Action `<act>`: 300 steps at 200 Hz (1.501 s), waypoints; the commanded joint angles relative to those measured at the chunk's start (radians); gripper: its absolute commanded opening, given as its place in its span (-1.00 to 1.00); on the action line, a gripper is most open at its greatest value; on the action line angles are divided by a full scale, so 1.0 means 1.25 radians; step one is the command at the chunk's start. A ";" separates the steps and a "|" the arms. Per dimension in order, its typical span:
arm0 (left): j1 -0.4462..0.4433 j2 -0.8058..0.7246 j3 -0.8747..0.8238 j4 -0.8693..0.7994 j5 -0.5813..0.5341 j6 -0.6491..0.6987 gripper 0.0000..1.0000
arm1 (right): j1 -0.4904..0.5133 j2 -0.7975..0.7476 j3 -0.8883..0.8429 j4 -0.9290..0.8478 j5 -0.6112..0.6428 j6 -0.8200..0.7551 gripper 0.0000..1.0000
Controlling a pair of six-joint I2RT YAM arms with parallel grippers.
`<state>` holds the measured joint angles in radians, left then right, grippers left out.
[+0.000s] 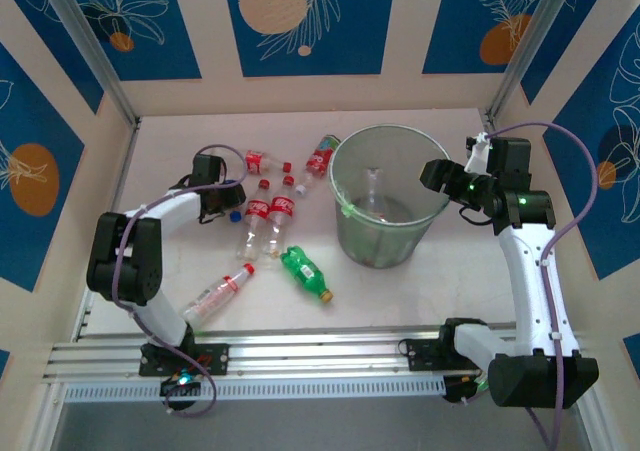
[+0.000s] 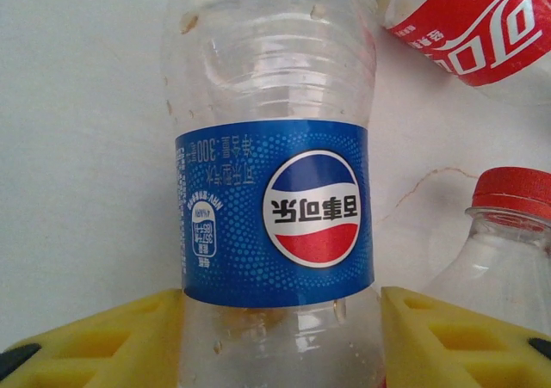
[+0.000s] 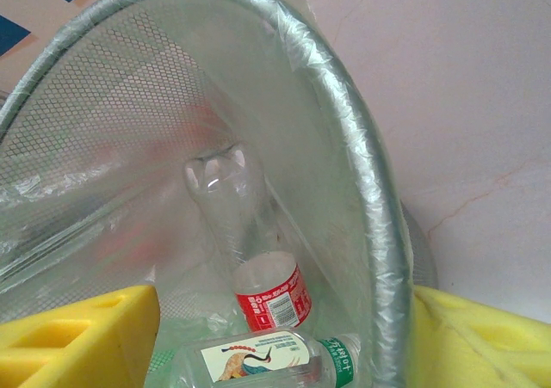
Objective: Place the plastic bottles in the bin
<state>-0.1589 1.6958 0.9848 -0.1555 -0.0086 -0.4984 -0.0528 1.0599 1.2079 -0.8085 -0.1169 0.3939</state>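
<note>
A clear bottle with a blue label (image 2: 274,207) lies on the table, and my left gripper (image 2: 282,319) is part open around its lower body, one yellow finger on each side. From above, the left gripper (image 1: 215,206) sits at the left end of the bottle cluster. Several red-labelled bottles (image 1: 270,216) lie beside it, along with a green bottle (image 1: 303,271) and a white-capped bottle (image 1: 222,291). The bin (image 1: 385,236) stands right of them. My right gripper (image 1: 437,174) hangs open over the bin's right rim (image 3: 370,190), holding nothing.
Inside the bin lie a red-labelled bottle (image 3: 271,298) and a green-banded bottle (image 3: 275,362). A red-labelled bottle (image 2: 482,27) and a red-capped bottle (image 2: 516,194) lie close to the right of the blue-labelled one. Walls enclose the table on three sides.
</note>
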 commanded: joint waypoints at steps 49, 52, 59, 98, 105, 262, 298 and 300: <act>0.005 -0.150 -0.010 -0.083 -0.034 0.029 0.12 | 0.007 -0.018 -0.008 -0.009 -0.043 0.000 0.47; 0.005 -0.161 -0.010 -0.088 -0.033 0.031 0.12 | 0.007 -0.018 -0.008 -0.010 -0.043 0.001 0.47; 0.006 -0.188 -0.008 -0.096 -0.029 0.033 0.13 | 0.008 -0.019 -0.008 -0.010 -0.041 0.000 0.47; -0.013 -0.313 0.032 -0.150 -0.034 0.062 0.13 | 0.019 -0.015 -0.008 -0.007 -0.038 -0.001 0.47; -0.024 -0.328 0.050 -0.163 -0.027 0.069 0.13 | 0.022 -0.014 -0.007 -0.006 -0.038 -0.001 0.47; -0.556 -0.153 0.549 -0.147 0.021 0.152 0.05 | 0.092 -0.012 0.010 -0.021 0.014 0.010 0.44; -0.594 -0.060 0.575 -0.152 0.080 0.128 0.05 | 0.094 -0.007 0.014 -0.021 0.016 0.007 0.44; -0.594 -0.056 0.576 -0.153 0.082 0.128 0.05 | 0.093 -0.007 0.013 -0.021 0.017 0.007 0.44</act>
<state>-0.8791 1.5738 1.6505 -0.3599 0.0212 -0.3092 0.0532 1.0557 1.2079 -0.8093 -0.0792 0.3981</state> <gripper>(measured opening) 0.527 0.719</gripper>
